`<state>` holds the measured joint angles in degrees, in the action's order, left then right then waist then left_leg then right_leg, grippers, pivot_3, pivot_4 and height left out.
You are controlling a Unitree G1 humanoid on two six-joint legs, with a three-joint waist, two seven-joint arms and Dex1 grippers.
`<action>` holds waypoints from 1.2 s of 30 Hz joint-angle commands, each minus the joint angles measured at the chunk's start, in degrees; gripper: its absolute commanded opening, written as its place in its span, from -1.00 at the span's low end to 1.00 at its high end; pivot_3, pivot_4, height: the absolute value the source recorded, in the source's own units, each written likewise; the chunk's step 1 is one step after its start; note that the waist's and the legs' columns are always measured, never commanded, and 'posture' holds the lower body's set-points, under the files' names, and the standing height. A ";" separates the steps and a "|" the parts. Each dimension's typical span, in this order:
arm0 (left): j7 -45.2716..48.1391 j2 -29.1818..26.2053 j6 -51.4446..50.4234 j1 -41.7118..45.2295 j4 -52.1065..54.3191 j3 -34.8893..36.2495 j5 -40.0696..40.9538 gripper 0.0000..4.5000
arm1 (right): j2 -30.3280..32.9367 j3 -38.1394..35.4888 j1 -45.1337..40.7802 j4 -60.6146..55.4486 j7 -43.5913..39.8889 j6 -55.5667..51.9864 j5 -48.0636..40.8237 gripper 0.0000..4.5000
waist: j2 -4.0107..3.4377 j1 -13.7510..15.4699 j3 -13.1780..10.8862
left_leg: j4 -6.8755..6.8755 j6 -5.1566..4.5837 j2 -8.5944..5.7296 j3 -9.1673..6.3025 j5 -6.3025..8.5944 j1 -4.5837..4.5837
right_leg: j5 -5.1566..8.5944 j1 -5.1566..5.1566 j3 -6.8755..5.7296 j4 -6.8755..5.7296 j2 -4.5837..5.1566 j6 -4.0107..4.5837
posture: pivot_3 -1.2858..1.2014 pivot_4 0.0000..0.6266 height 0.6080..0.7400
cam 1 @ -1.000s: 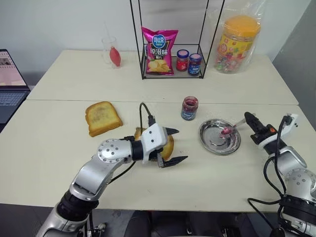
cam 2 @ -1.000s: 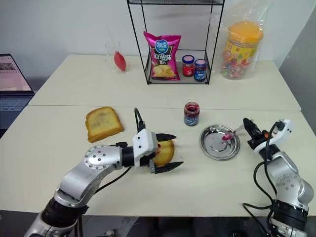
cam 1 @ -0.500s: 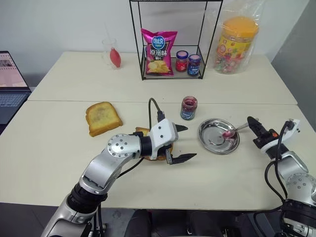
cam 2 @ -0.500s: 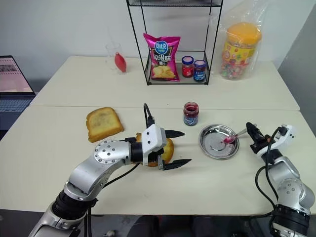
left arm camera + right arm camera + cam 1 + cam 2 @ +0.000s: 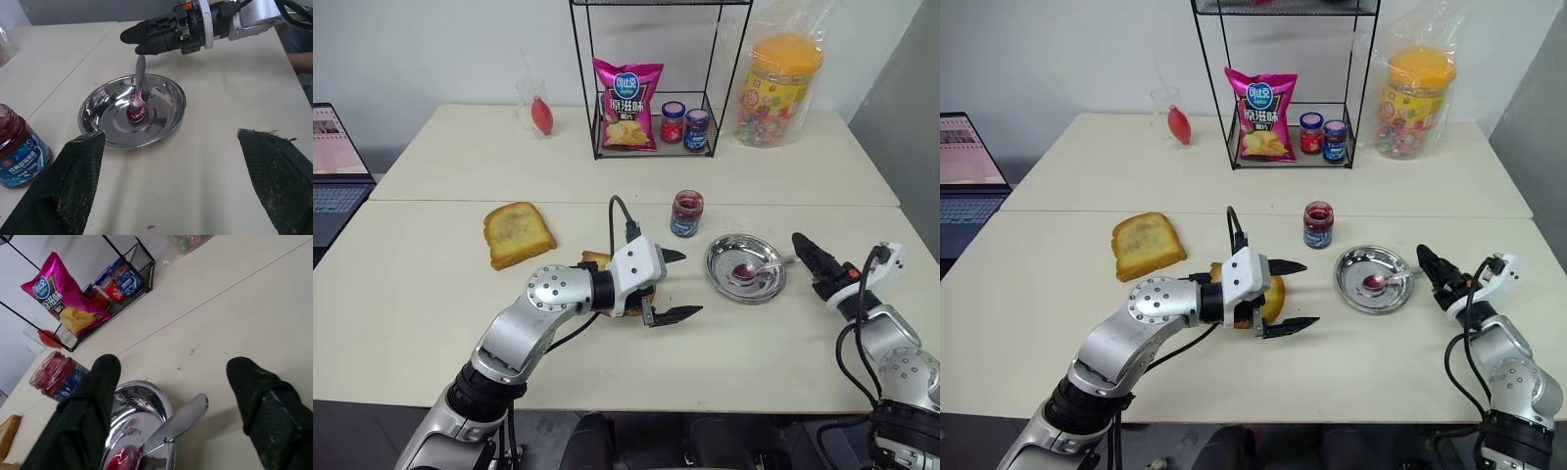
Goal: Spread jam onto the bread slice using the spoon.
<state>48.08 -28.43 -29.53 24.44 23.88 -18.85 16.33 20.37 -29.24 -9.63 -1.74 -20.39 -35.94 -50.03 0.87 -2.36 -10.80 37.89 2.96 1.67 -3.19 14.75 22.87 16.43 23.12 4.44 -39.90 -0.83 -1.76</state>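
The spoon (image 5: 756, 268) lies loose in the steel dish (image 5: 717, 257), its red-smeared bowl in the middle and its handle on the right rim. My right gripper (image 5: 173, 367) stands open just beyond the handle, its fingers (image 5: 100, 382) spread to either side and apart from it. The jam jar (image 5: 686, 213) stands uncapped behind the dish. My left gripper (image 5: 683, 284) is open and points toward the dish. It hovers over the golden bread slice (image 5: 1272, 299), which it mostly hides.
A second toast slice (image 5: 517, 233) with a darker centre lies to the left. A wire rack (image 5: 651, 117) with a crisp bag and two capped jars, a candy tub (image 5: 780, 88) and a glass (image 5: 532, 102) stand on the far table. A laptop (image 5: 333, 166) is at the left edge.
My right gripper has opened and let go of the spoon, which now rests flat in the dish instead of being held tilted. The left arm has moved slightly to the right.
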 commanded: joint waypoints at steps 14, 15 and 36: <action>-0.84 -7.26 12.67 -0.93 -6.76 12.13 -4.22 1.00 | 5.48 3.28 -2.42 -5.00 -2.78 13.92 13.04 0.99 | 0.00 -0.45 -0.01 | 0.00 -0.02 -0.01 0.43 -0.01 -0.14 | -0.01 0.05 0.56 0.00 -0.06 -0.33 | 0.03 -0.52 1.00; -0.29 -9.18 14.44 -1.62 -7.86 14.04 -4.57 1.00 | 6.71 4.23 -2.44 -6.24 -3.99 13.56 13.40 0.99 | -0.01 -0.76 -0.01 | -0.01 -0.03 -0.01 0.44 -0.01 -0.14 | -0.01 0.06 0.58 0.00 -0.06 -0.34 | 0.03 -0.52 1.00; 4.40 -21.75 5.68 -35.31 5.98 45.09 5.72 1.00 | 35.82 14.43 5.15 -13.90 -39.27 7.29 14.01 0.99 | 0.25 0.05 -0.07 | -0.02 -0.04 0.07 0.87 0.01 -0.01 | -0.28 0.01 0.89 0.82 0.06 -0.82 | 0.03 -0.52 1.00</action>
<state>52.71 -50.28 -22.65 -10.73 27.01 23.98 19.99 55.46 -14.33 -4.04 -14.75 -58.23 -29.46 -36.79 1.12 -2.31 -10.87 37.91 2.92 1.74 -2.30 14.76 22.87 16.11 23.13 5.34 -39.08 -0.77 -2.59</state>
